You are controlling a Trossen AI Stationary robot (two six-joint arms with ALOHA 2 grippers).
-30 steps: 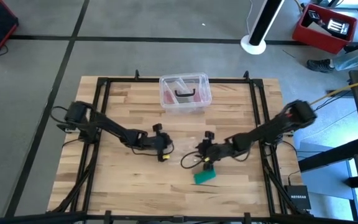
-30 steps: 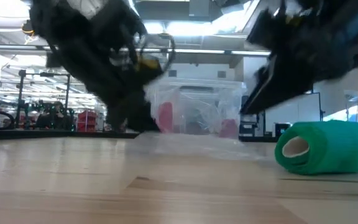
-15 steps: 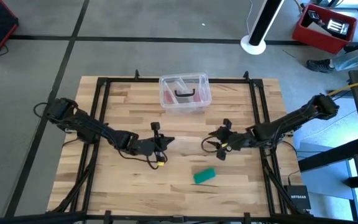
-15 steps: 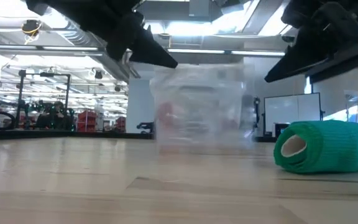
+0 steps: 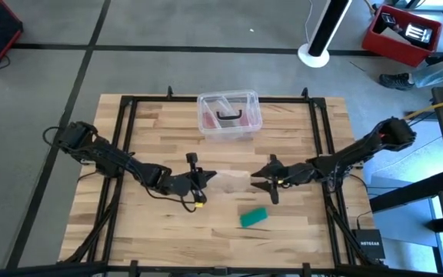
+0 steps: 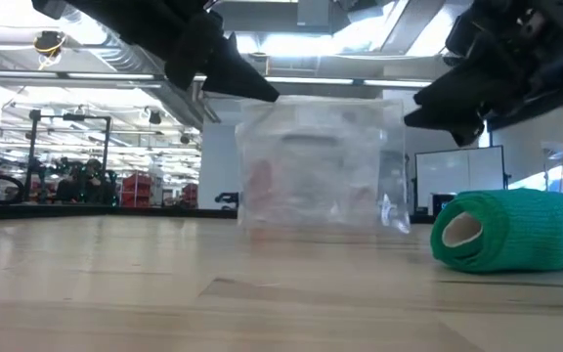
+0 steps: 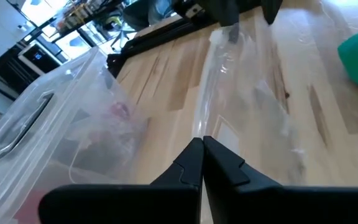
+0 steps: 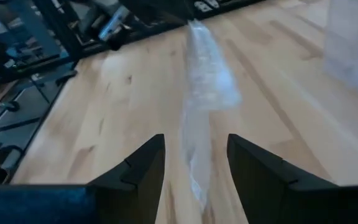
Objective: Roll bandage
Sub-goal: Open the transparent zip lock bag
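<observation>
Bandage (image 5: 254,217) lies rolled at the high view's lower centre, untouched. Above it, the left gripper (image 5: 206,178), pinched shut on a clear plastic wrapper (image 5: 233,181), faces the half-open, empty right gripper (image 5: 257,184); pulling evenly should avoid tearing.

Bandage (image 6: 516,231): teal cloth, soft matt knit, rolled, lower right in low view. Table (image 5: 160,231): pale wood planks, smooth satin. Box (image 5: 229,115): clear glossy plastic, upper centre. Wrapper (image 8: 205,81): thin crinkly clear film, shiny. Gripper fingers (image 8: 138,168): matt black plastic.
</observation>
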